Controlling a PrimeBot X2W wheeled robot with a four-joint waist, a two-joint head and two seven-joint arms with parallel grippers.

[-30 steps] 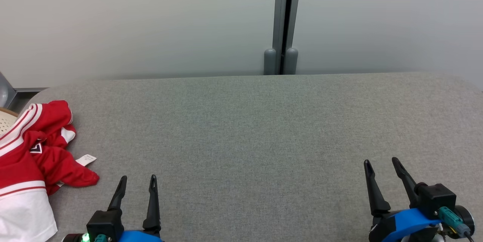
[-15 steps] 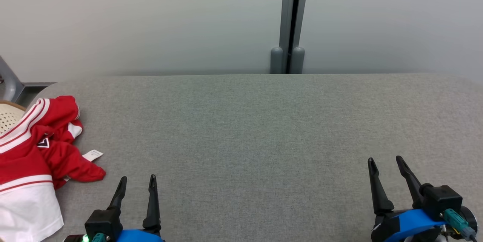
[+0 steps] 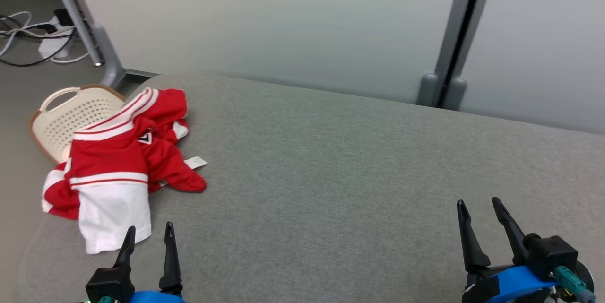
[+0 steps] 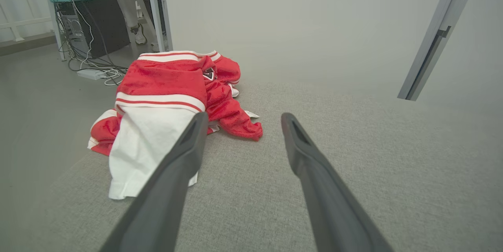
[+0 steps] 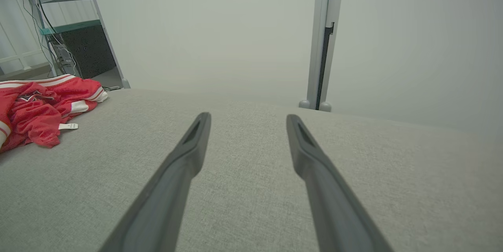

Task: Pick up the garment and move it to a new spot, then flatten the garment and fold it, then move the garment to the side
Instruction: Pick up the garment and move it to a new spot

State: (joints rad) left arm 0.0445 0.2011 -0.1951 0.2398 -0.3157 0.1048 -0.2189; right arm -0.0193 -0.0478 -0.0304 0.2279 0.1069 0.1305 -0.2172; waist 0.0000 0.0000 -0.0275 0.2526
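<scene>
Garment: I see the red-and-white garment (image 3: pixel 123 161) crumpled at the far-left corner of the grey bench (image 3: pixel 331 175). Its white panel faces the near edge and a small white tag (image 3: pixel 196 162) lies just to its right.
Left hand: my left hand (image 3: pixel 149 227) hovers at the near left, fingers spread and empty, close to the white hem.
Right hand: my right hand (image 3: pixel 477 202) sits at the near right, fingers parted, holding nothing, well apart from the garment.
Surroundings: a cream perforated basket (image 3: pixel 61 114) sits off the bench's left edge, partly hidden behind the garment. Cables (image 3: pixel 28 33) trail on the floor at far left beside a grey frame leg (image 3: pixel 85 24). A grey post (image 3: pixel 449 57) rises behind the bench.
</scene>
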